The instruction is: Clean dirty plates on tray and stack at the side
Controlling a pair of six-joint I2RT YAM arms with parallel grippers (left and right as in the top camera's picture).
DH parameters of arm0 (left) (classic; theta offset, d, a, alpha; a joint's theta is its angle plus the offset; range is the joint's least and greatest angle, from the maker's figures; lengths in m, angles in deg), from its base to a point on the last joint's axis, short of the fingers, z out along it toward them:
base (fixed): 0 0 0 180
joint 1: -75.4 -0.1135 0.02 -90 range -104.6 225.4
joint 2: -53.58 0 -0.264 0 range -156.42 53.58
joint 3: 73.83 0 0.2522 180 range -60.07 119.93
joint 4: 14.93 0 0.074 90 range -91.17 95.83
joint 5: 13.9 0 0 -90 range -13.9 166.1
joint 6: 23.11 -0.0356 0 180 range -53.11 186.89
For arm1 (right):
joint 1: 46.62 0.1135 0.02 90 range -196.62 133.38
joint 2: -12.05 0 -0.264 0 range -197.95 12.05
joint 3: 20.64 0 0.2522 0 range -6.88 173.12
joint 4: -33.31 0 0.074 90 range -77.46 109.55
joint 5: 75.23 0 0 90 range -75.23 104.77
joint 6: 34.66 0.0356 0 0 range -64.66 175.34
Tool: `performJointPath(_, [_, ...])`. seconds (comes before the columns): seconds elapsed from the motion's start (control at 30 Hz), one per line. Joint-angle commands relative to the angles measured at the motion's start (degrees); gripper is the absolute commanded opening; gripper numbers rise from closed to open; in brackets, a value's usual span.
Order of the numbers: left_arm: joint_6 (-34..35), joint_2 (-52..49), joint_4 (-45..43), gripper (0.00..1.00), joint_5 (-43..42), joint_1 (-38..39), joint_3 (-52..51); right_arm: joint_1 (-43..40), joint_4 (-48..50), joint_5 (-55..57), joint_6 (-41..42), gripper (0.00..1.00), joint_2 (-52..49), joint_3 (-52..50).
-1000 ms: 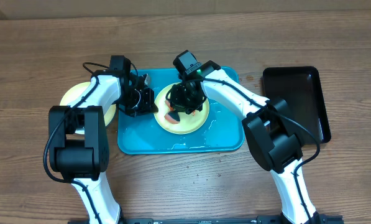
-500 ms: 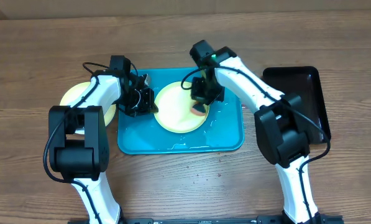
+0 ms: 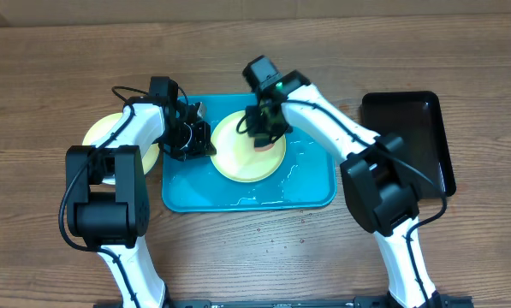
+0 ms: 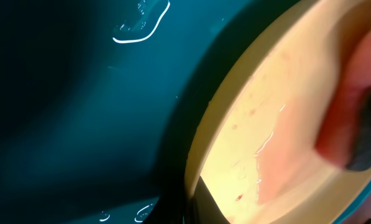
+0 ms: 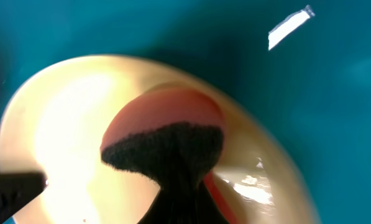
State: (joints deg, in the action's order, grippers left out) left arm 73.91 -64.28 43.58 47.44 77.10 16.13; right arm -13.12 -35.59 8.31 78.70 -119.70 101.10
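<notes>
Tray: From my remote station, the turquoise tray lies in the middle of the wooden table, with water pooled on its floor.
Plate: A yellow-green plate sits inside the tray, toward its far rim. My left wrist view shows it wet and flecked with faint red.
Left arm: The left gripper has its jaws clenched on the plate's left rim.
Right arm: The right gripper has its jaws grasping a red sponge. The sponge's dark scrub layer faces the gripper and its red face is pressed onto the plate.
Stack side: A second plate rests on the table just left of the tray, partly under my left arm.
Far right: A black tray sits apart from the work.
</notes>
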Motion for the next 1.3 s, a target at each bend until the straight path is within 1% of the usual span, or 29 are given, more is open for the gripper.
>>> performJointPath(0.0, [-1.2,0.9,0.3,0.04,0.5,-0.6,-0.7,2.1,1.0,-4.9,-0.9,0.04,-0.7,-2.7])
performJointPath(0.3, [-1.2,0.9,0.2,0.04,-0.5,-0.5,-0.7,4.3,2.2,-20.6,-0.9,0.04,-1.9,-2.6])
performJointPath(0.47, [-1.1,0.9,-0.2,0.04,-1.0,-0.5,-0.7,5.1,2.3,-24.9,0.9,0.04,-1.9,-2.6])
performJointPath(0.57, [-1.0,0.9,-0.2,0.04,-1.0,-0.6,-0.7,5.0,1.6,-25.6,1.1,0.04,-1.9,-2.6])
performJointPath(0.63, [-1.1,0.9,-0.1,0.04,-0.9,-0.6,-0.7,4.5,0.6,-24.1,1.1,0.04,-1.9,-2.6])
performJointPath(0.73, [-1.0,0.9,0.0,0.04,-0.9,-0.6,-0.7,3.3,-1.8,-18.5,1.1,0.04,-1.9,-2.4])
performJointPath(0.97, [-1.1,0.9,0.0,0.04,-0.8,-0.6,-0.7,-2.3,-9.2,2.0,2.1,0.04,-1.9,-0.3])
performJointPath(1.13, [-1.3,0.9,0.3,0.04,-0.8,-0.6,-0.7,-4.8,-9.2,4.7,2.2,0.04,-1.9,0.9])
performJointPath(1.27, [-1.9,0.9,0.5,0.04,-0.8,-0.5,-0.7,-5.4,-7.4,2.8,3.4,0.04,-1.9,1.0])
